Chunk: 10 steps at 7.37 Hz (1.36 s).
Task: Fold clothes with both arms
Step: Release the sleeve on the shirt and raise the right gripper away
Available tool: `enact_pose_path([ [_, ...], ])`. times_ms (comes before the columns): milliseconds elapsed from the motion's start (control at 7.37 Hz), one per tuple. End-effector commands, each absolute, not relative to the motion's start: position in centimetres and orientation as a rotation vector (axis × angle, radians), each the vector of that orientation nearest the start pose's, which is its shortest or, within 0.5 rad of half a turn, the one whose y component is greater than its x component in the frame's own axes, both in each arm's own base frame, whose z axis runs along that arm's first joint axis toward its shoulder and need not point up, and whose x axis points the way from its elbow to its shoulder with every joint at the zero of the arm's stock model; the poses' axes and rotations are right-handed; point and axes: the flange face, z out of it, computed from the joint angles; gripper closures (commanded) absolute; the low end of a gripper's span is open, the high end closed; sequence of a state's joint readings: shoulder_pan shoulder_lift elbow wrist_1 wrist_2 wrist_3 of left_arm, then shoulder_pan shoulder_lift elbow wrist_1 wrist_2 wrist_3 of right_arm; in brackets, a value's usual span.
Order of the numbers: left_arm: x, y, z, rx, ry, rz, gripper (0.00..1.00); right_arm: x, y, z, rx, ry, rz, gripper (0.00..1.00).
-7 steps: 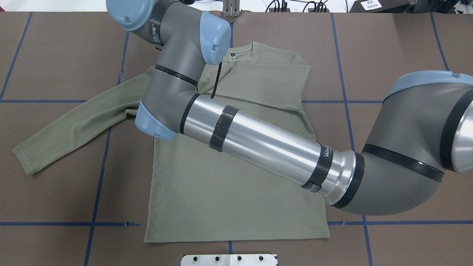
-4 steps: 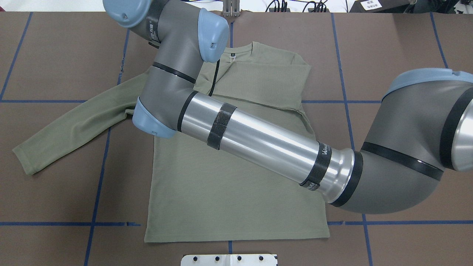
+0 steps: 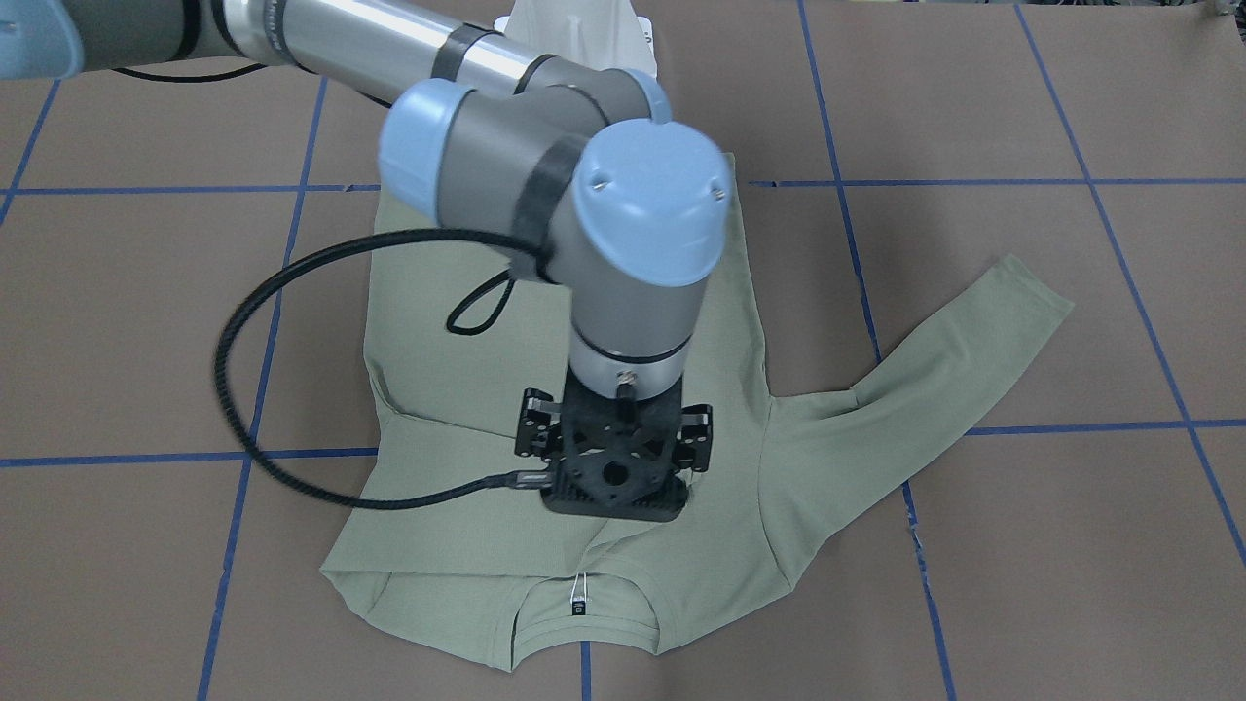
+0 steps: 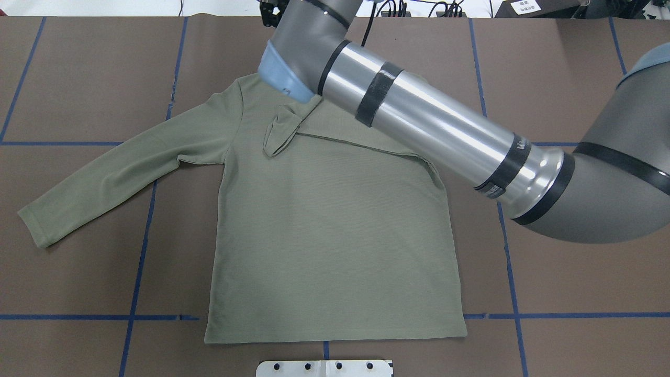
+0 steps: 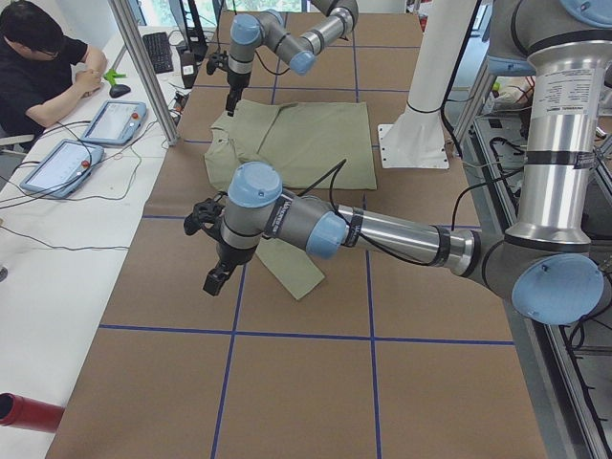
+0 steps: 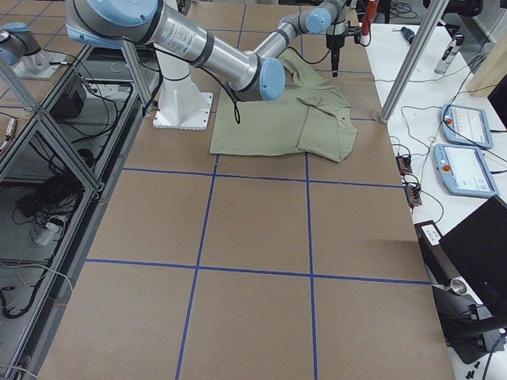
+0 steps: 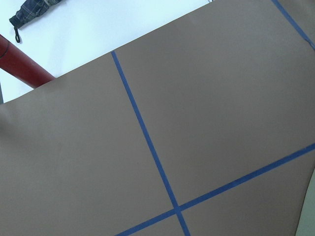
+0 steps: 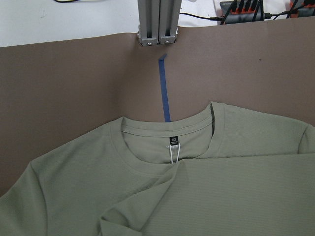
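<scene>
The sage-green shirt [image 4: 335, 230] lies face up on the brown table, its neck label [image 8: 173, 142] toward the far edge. One sleeve [image 4: 115, 173] stretches out flat to the left. The other sleeve is folded across the chest, its cuff [image 4: 280, 135] bunched and lying loose. My right gripper [image 3: 613, 487] hangs raised over the collar area, side links spread, open, holding nothing; its fingertips are hidden under the mount. My left gripper [image 5: 216, 277] hovers above bare table beside the outstretched cuff, holding nothing, and I cannot tell whether it is open or closed.
Blue tape lines [image 4: 141, 251] grid the table. A white base plate [image 4: 324, 368] sits at the near edge and a metal post [image 8: 157, 22] at the far edge. A person [image 5: 43, 67] sits at a side desk with tablets [image 5: 113, 120].
The right arm has swung off the chest toward the far edge. The bunched cuff of the folded sleeve, covered before, now lies exposed on the shirt.
</scene>
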<state>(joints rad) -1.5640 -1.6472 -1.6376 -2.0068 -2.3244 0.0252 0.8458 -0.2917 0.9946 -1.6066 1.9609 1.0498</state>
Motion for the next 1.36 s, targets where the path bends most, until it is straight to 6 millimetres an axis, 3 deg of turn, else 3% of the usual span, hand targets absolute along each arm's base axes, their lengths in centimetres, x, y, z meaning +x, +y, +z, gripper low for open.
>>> enact_pose_path([
  [0, 1.3, -54.1, 53.5, 0.555, 0.845, 0.258, 0.00, -39.3, -72.0, 12.0, 0.092, -0.770, 0.089, 0.00],
  [136, 5.5, -53.4, 53.8, 0.444, 0.901, 0.164, 0.00, -35.4, -72.6, 14.8, 0.103, -0.731, 0.043, 0.00],
  [272, 6.9, -50.3, 56.7, 0.412, 0.926, 0.126, 0.00, -31.8, -72.5, 18.3, 0.112, -0.722, 0.007, 0.00],
  [407, 7.4, -46.8, 59.3, 0.398, 0.953, 0.082, 0.00, -28.1, -71.1, 23.6, 0.091, -0.755, -0.007, 0.00],
  [543, 9.5, -44.2, 60.2, 0.354, 1.005, 0.008, 0.01, -24.5, -69.2, 26.5, 0.100, -0.773, -0.002, 0.00],
  [679, 12.8, -43.3, 61.7, 0.303, 0.992, -0.058, 0.10, -22.9, -66.4, 29.3, 0.106, -0.766, 0.001, 0.00],
  [950, 13.7, -42.1, 66.4, 0.282, 0.993, -0.072, 0.21, -22.3, -65.3, 29.4, 0.119, -0.768, -0.001, 0.00],
  [1222, 14.2, -41.7, 67.6, 0.250, 1.007, -0.044, 0.25, -22.1, -65.1, 29.3, 0.125, -0.769, 0.000, 0.00],
])
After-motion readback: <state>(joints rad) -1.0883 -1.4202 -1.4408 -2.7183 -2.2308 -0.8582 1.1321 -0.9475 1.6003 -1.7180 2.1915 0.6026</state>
